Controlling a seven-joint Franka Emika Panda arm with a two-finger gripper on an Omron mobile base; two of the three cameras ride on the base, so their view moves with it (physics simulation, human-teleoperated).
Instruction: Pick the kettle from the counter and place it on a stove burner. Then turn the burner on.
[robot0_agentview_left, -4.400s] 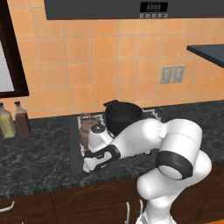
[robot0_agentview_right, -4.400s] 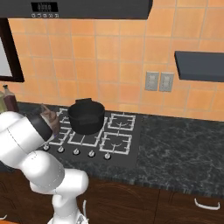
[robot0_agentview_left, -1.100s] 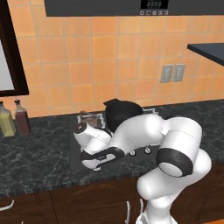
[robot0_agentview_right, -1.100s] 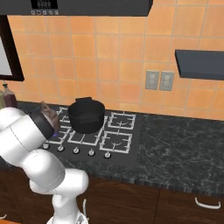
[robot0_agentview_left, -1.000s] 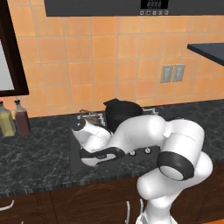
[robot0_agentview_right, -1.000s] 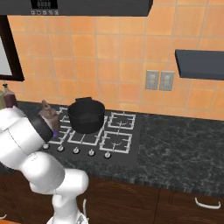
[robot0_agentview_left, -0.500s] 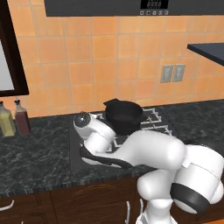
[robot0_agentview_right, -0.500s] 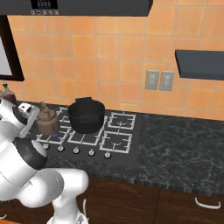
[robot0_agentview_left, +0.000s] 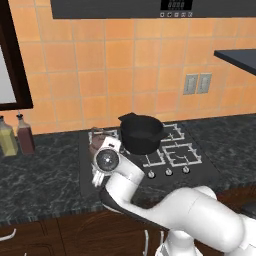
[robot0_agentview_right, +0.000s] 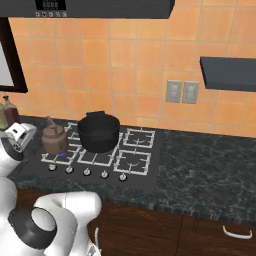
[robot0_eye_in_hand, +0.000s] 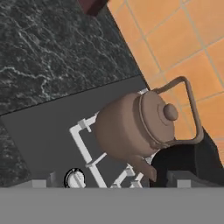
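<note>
So the claw (robot0_agentview_right: 20, 134) has pulled back, spread wide and carrying nothing; the kettle (robot0_agentview_right: 54, 138) sits ahead of it on a stove burner (robot0_agentview_right: 61, 151), beside the black pot (robot0_agentview_right: 98, 131). Placement done, I'd say: the knob (robot0_eye_in_hand: 75, 179) is already turned.

Orange tiled wall (robot0_agentview_right: 125, 55) with twin outlets (robot0_agentview_right: 181, 92), brown cabinets (robot0_agentview_right: 150, 232), dark shelf (robot0_agentview_right: 228, 73).

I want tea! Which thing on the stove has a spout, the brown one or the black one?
The brown kettle: it has a short spout and arched handle. The black pot beside it has neither.
</note>
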